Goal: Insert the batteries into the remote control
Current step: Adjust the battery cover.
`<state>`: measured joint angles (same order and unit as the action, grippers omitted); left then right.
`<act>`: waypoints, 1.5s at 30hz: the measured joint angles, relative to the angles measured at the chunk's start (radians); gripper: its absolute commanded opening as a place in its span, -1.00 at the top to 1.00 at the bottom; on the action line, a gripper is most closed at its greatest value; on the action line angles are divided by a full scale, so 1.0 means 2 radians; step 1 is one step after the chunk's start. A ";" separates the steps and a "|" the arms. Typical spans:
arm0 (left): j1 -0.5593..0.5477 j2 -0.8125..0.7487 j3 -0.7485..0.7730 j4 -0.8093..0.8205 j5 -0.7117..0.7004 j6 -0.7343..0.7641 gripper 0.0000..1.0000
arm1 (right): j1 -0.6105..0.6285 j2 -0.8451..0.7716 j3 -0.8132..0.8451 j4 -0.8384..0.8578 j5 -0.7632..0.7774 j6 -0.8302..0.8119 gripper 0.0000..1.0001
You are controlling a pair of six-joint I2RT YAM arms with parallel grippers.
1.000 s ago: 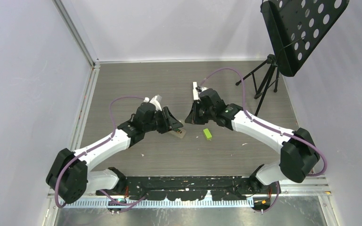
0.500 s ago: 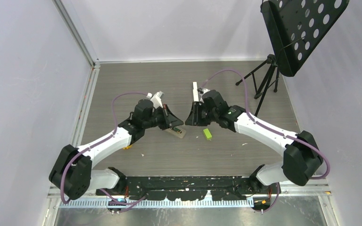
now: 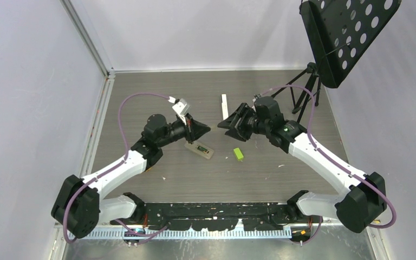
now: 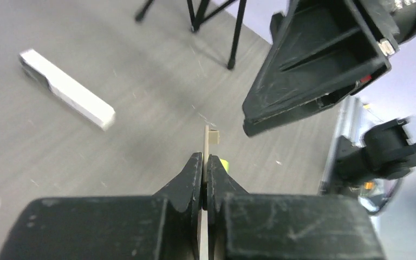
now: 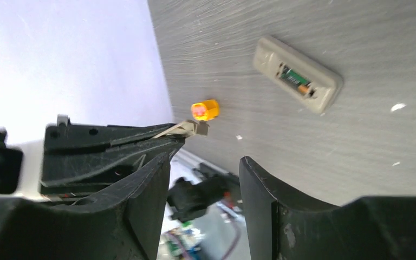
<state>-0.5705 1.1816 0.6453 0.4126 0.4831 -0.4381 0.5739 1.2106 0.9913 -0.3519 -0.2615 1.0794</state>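
1. The left gripper [image 4: 202, 162] hangs above the grey wood-grain table [image 3: 157, 92]. Its two black fingers are pinched together on a thin flat beige plastic piece [image 4: 212, 142] that sticks out past their tips.
2. The right gripper [image 5: 206, 162] faces it nose to nose from 3 o'clock in the top view. Its black fingers are spread wide with nothing between them, and the two tools are near but apart.
3. A beige oblong plastic remote control [image 3: 199, 150] lies flat on the table at 6 o'clock of the left gripper. Its compartment is uncovered and faces up, and neither tool touches it.
4. A slim dark-and-green battery [image 5: 295, 80] with an orange end sits inside that compartment. Any other batteries cannot be made out.
5. A small bright green block [image 3: 238, 154] lies near the remote at 3 o'clock. A flat white bar [image 3: 224, 105] lies at 1 o'clock, farther up the table.
6. A small orange cylinder [image 5: 205, 109] rests on the table at 8 o'clock of the remote.
7. A black perforated music stand [image 3: 346, 32] on a tripod stands at the table's 2 o'clock corner.
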 measured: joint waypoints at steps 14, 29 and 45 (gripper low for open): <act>-0.009 -0.033 0.010 0.065 0.072 0.425 1.00 | 0.001 0.019 0.013 0.084 -0.011 0.269 -0.08; -0.019 -0.038 0.012 0.069 0.073 0.569 0.70 | 0.000 0.029 0.009 0.110 -0.030 0.328 0.99; -0.023 -0.084 -0.008 0.055 -0.056 0.217 -0.60 | 0.001 0.030 -0.031 0.251 0.011 0.326 0.99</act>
<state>-0.6155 1.0130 0.6289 0.5220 0.3706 -0.0048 0.5758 1.2709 0.9291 0.1501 -0.2386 1.7317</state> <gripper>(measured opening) 0.795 0.102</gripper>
